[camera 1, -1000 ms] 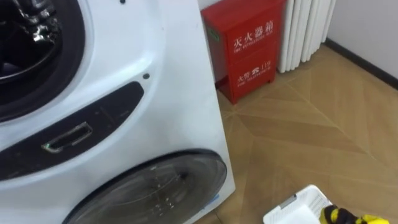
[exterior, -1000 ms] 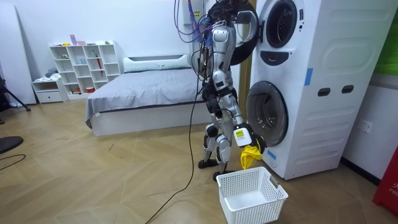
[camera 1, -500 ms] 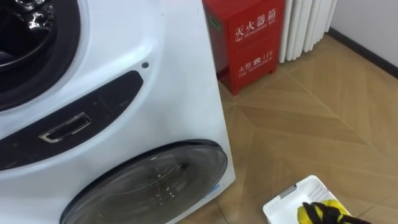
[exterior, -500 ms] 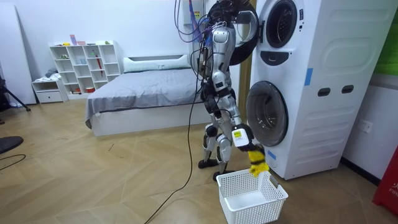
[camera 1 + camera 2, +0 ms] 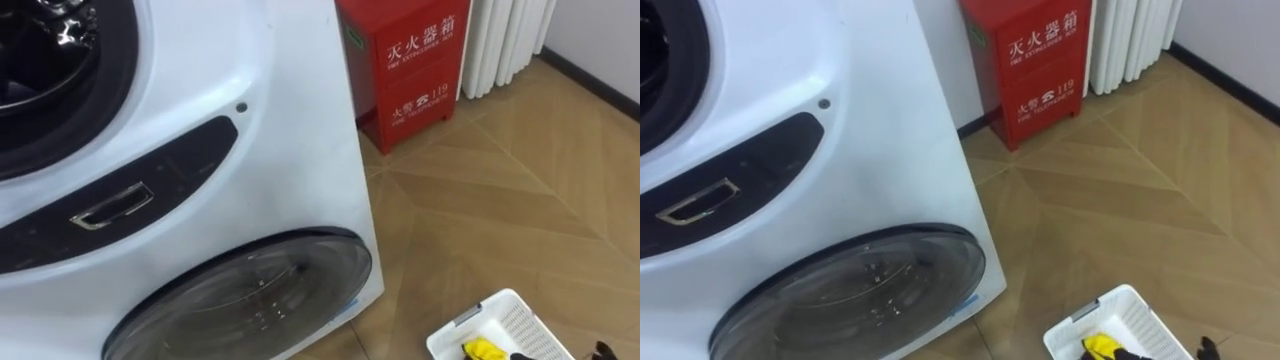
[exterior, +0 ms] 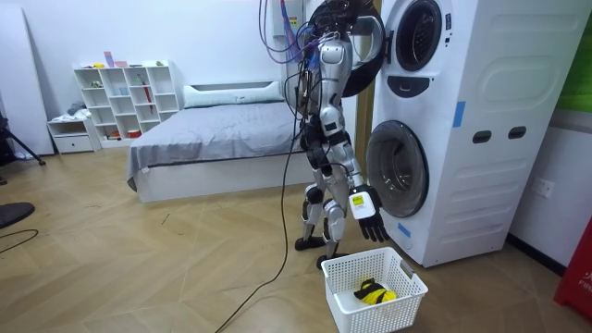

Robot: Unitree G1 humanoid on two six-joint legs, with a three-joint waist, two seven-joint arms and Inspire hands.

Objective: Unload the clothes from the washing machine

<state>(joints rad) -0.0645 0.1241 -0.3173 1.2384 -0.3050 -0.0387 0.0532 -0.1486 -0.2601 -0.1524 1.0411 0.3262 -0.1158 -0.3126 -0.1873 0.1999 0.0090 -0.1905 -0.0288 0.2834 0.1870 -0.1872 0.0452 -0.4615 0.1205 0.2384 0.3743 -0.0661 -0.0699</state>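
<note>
1. now the crumpled yellow cloth (image 6: 375,295), dark-streaked, lies in the white basket (image 6: 388,316) on the floor by the washing machine (image 6: 462,139).
2. half a second ago it hung from the right hand (image 6: 368,205); that hand has released it, fingers spread above the basket.

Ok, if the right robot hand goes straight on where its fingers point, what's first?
Likely the white basket, or the yellow cloth in it: the right robot hand hangs open above, fingers down. Depth's unclear.

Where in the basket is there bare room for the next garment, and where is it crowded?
The basket is bare along its wall on the room view's left; the yellow cloth takes its middle. Open air separates it from the open right hand above. Beside the washing machine it is tight.
</note>
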